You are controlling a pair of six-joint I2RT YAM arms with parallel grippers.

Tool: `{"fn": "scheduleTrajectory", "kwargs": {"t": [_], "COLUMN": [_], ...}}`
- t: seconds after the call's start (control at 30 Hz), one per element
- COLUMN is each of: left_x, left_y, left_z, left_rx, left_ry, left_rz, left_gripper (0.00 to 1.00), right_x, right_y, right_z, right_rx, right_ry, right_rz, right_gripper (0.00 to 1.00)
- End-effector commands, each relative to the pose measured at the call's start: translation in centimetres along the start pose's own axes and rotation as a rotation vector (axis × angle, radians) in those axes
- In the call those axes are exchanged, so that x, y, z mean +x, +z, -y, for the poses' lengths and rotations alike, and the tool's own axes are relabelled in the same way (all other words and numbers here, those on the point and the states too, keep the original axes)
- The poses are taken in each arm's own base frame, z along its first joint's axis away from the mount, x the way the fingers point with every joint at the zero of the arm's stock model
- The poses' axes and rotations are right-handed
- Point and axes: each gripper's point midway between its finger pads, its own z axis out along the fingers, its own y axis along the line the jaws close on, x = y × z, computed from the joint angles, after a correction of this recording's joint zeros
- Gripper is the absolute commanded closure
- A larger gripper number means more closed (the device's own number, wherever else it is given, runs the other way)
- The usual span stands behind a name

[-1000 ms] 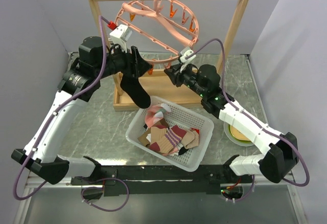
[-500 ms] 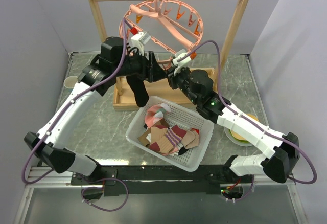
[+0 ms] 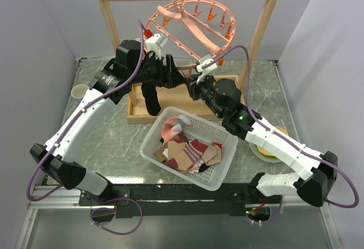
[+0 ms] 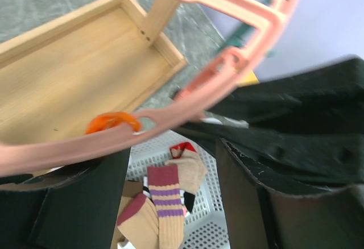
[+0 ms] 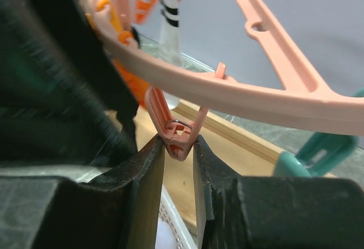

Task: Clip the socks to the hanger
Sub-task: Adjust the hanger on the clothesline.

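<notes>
Top camera looks down from behind; wrist cameras closely share the hanger (image 5: 227, 92).

White arms (image 3: 79, 125), black joints, purple cables (image 3: 29, 187)

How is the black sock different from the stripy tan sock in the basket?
The black sock is plain and dark all over; the tan sock has maroon and purple stripes. The black sock hangs down in the air near the hanger; the tan sock lies flat in the white basket, piled with other socks. Both are small fabric socks.
</notes>
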Motion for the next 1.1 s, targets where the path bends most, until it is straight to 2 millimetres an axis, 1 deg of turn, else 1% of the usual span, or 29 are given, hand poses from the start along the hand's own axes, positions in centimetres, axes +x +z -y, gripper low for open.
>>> {"fn": "scheduleTrajectory", "kwargs": {"t": [0.0, 0.07, 0.1, 0.17, 0.23, 0.33, 0.37, 0.5, 0.53, 0.57, 0.67, 0.7, 0.73, 0.83, 0.87, 0.9, 0.93, 0.97, 1.0, 1.03, 1.07], "left_x": [-5.1, -5.4, -5.6, -5.6, -5.7, -5.5, -5.5, -5.9, -6.0, -6.0, -6.2, -5.8, -6.2, -5.2, -5.3, -4.9, -4.6, -4.7, -4.2, -4.1, -4.2], "left_y": [-0.3, -0.2, -0.2, -0.1, -0.2, -0.1, -0.1, -0.4, -0.4, -0.5, -1.1, -1.3, -1.8, -2.7, -2.9, -2.9, -3.3, -3.4, -3.4, -3.9, -4.1], "left_z": [-0.4, -0.5, -1.0, -1.0, -1.4, -2.3, -2.3, -3.4, -3.4, -3.3, -1.9, -1.7, -1.0, 0.0, 0.1, -0.4, 0.1, 0.0, -0.3, 0.2, 0.3], "left_rx": [-0.026, -0.012, -0.011, 0.015, 0.016, 0.000, 0.002, -0.009, -0.003, 0.006, 0.106, 0.141, 0.178, 0.269, 0.289, 0.287, 0.321, 0.332, 0.337, 0.363, 0.369], "left_ry": [-0.010, -0.035, -0.048, -0.075, -0.089, -0.104, -0.110, -0.131, -0.141, -0.145, -0.139, -0.143, -0.123, -0.115, -0.108, -0.118, -0.113, -0.101, -0.109, -0.102, -0.093], "left_rz": [0.166, 0.173, 0.174, 0.170, 0.170, 0.166, 0.165, 0.175, 0.175, 0.175, 0.165, 0.147, 0.164, 0.121, 0.125, 0.116, 0.105, 0.114, 0.108, 0.110, 0.122], "left_gripper": [0.33, 0.32, 0.31, 0.30, 0.30, 0.29, 0.30, 0.30, 0.30, 0.30, 0.33, 0.33, 0.34, 0.34, 0.33, 0.33, 0.33, 0.33, 0.32, 0.31, 0.30], "right_x": [-2.4, -2.1, -2.0, -1.5, -1.2, -1.1, -1.1, -0.9, -0.9, -0.9, -1.1, -1.1, -1.3, -1.6, -1.7, -1.7, -1.7, -1.7, -1.7, -1.7, -2.0], "right_y": [-0.9, -0.7, -0.7, -0.4, -0.2, -0.3, -0.4, -0.2, -0.1, -0.1, 0.3, 0.2, 0.3, 0.2, 0.1, 0.1, -0.1, -0.1, -0.2, -0.4, -0.4], "right_z": [-3.3, -3.9, -4.1, -4.7, -5.1, -5.1, -5.4, -5.8, -5.8, -6.0, -6.0, -6.3, -5.9, -5.6, -5.6, -5.7, -5.8, -5.7, -5.8, -6.2, -6.0], "right_rx": [-0.154, -0.180, -0.189, -0.219, -0.232, -0.235, -0.256, -0.277, -0.283, -0.292, -0.320, -0.347, -0.349, -0.392, -0.405, -0.416, -0.432, -0.438, -0.448, -0.479, -0.486], "right_ry": [0.029, 0.030, 0.031, 0.032, 0.036, 0.042, 0.040, 0.037, 0.037, 0.038, 0.060, 0.080, 0.091, 0.156, 0.168, 0.181, 0.187, 0.191, 0.208, 0.219, 0.228], "right_rz": [0.058, 0.042, 0.038, 0.019, 0.005, 0.008, 0.012, 0.005, 0.004, 0.004, 0.008, 0.007, 0.011, 0.021, 0.023, 0.023, 0.022, 0.026, 0.023, 0.020, 0.030], "right_gripper": [1.00, 1.00, 1.00, 0.99, 0.98, 0.96, 0.96, 0.95, 0.95, 0.95, 0.95, 0.95, 0.96, 0.96, 0.96, 0.96, 0.97, 0.97, 0.97, 0.97, 0.97]}}
